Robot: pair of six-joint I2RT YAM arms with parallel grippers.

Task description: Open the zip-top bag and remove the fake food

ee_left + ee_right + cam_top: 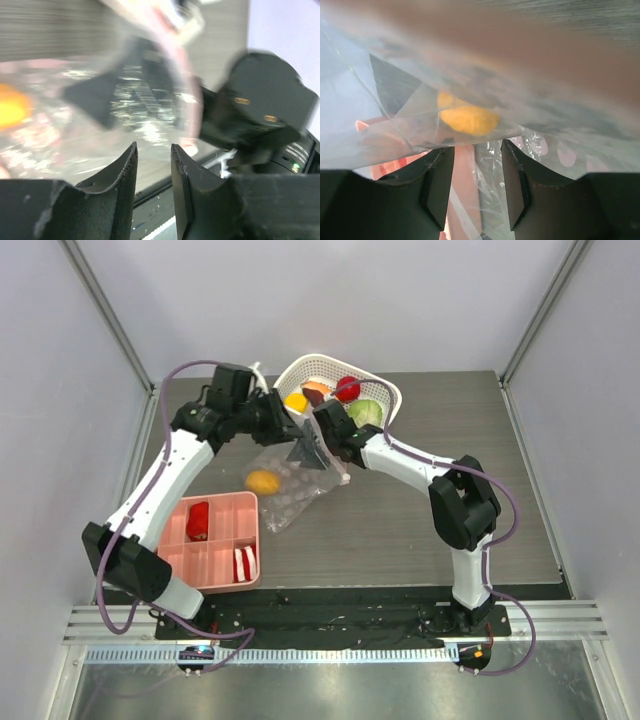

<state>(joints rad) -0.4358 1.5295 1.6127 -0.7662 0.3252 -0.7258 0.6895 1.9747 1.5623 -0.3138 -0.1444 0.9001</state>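
The clear zip-top bag (293,488) lies crumpled mid-table with a yellow-orange fruit (262,481) inside. Its upper end is raised between my two grippers. My left gripper (291,431) is at that end; its jaws (152,146) stand a little apart with nothing between them, and the bag (125,95) is blurred just beyond. My right gripper (319,448) is open, with bag film (490,165) between its fingers and draped over its tips (477,145). The fruit (470,120) shows through the plastic. Yellow, orange-brown, red and green pieces sit in the white basket (388,390).
A pink divided tray (224,508) with a red piece and a red-white piece sits at the front left, close to the bag's lower end. The basket stands tilted at the back, right behind both grippers. Side walls close in the table.
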